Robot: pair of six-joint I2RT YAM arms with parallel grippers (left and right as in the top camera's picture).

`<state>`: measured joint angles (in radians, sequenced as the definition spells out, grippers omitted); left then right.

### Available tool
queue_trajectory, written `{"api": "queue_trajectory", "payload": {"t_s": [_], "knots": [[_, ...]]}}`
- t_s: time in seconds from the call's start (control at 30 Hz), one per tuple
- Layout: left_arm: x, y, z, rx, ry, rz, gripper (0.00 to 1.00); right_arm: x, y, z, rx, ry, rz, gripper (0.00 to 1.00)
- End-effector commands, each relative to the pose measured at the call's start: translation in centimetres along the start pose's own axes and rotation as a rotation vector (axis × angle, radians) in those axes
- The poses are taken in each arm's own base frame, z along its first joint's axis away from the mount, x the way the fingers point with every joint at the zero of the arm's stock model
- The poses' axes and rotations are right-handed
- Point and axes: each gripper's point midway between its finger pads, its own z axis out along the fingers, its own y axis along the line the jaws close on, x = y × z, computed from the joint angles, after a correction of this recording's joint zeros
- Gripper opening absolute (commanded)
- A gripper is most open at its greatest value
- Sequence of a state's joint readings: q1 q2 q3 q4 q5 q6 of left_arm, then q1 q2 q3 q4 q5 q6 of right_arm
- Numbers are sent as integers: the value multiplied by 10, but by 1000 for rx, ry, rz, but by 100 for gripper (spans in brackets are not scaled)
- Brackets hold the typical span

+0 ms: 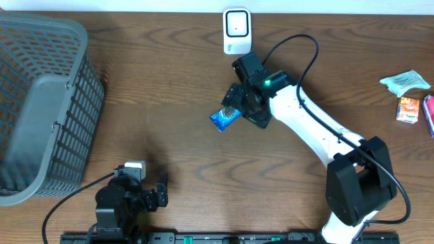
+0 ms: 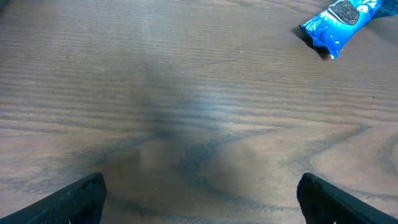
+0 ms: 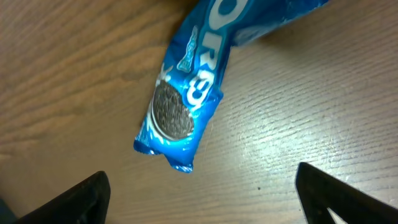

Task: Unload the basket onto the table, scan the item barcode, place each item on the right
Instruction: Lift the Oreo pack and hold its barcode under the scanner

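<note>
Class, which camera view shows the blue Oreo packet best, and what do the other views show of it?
The right wrist view: the Oreo packet fills much of the frame, with its cookie picture and lettering clear. Overhead shows only a small blue shape; the left wrist view catches it far off, in the top right corner.

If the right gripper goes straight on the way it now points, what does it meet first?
Probably the blue cookie packet, lying on the wooden table just ahead of the open right gripper. Depth is unclear, so bare table beside it is possible.
</note>
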<state>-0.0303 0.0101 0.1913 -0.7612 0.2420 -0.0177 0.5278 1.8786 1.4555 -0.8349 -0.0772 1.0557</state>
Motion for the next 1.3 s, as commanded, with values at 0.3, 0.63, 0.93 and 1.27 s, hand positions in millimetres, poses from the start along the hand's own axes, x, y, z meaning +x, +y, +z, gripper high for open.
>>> {"api": "queue_trajectory", "payload": {"t_s": [0.3,0.63,0.93,1.27], "knots": [[6,-2,1,13,19,16,98,-25,-1,30,30,-94,57,97],[6,-2,1,13,19,16,98,-24,-3,93,43,-56,58,92],[6,-2,1,13,19,16,98,-28,-2,92,26,-47,55,1],[6,-2,1,13,19,16,98,-114,95,12,-434,-344,-273,1]]}}
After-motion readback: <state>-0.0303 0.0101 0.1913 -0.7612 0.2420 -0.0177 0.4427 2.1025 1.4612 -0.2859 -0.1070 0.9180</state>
